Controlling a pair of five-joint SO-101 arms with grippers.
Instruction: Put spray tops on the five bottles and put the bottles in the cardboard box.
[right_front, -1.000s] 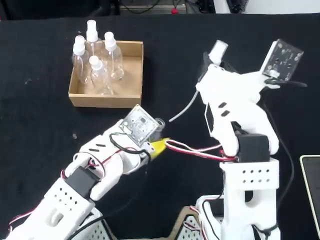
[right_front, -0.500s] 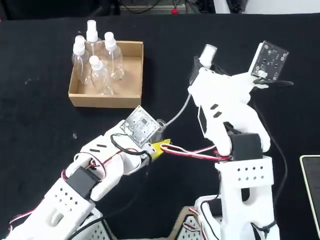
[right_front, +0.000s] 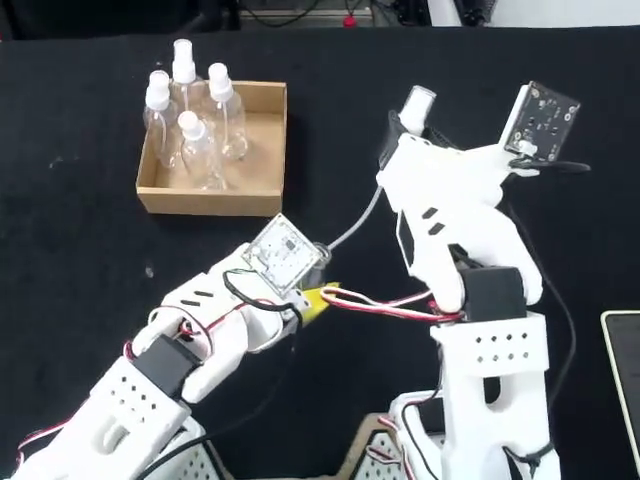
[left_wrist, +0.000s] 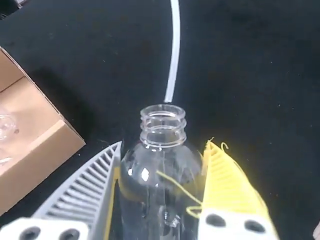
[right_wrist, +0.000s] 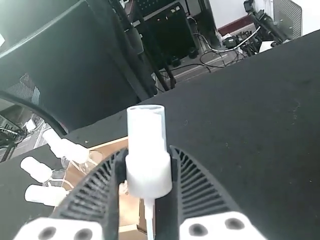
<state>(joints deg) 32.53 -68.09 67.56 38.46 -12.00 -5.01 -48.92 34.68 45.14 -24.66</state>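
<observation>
The left claw (left_wrist: 164, 150) is closed around the shoulders of a clear bottle (left_wrist: 161, 175), with its grey finger on one side and its yellow finger on the other, both pressed against the plastic. The bottle's threaded mouth is uncapped and stands free beyond the fingertips. In the high view this bottle (right_front: 320, 249) sits low over the black worktop (right_front: 80, 250), just in front of the near right corner of the cardboard box (right_front: 262, 150). The right claw (right_wrist: 146, 155) is clamped on the collar of a white spray top (right_wrist: 146, 130), whose nozzle end sticks out past the fingertips. In the high view the spray top (right_front: 416, 103) is held up high, well to the right of the box. Its thin white dip tube (right_front: 352, 226) slants down and left toward the held bottle. From the left wrist the tube (left_wrist: 172, 50) ends just beside the bottle's mouth, at the far rim. Whether the tip touches the rim cannot be told. The box stands on the worktop at upper left and holds 4 capped bottles (right_front: 200, 150), upright and clustered in its left half.
</observation>
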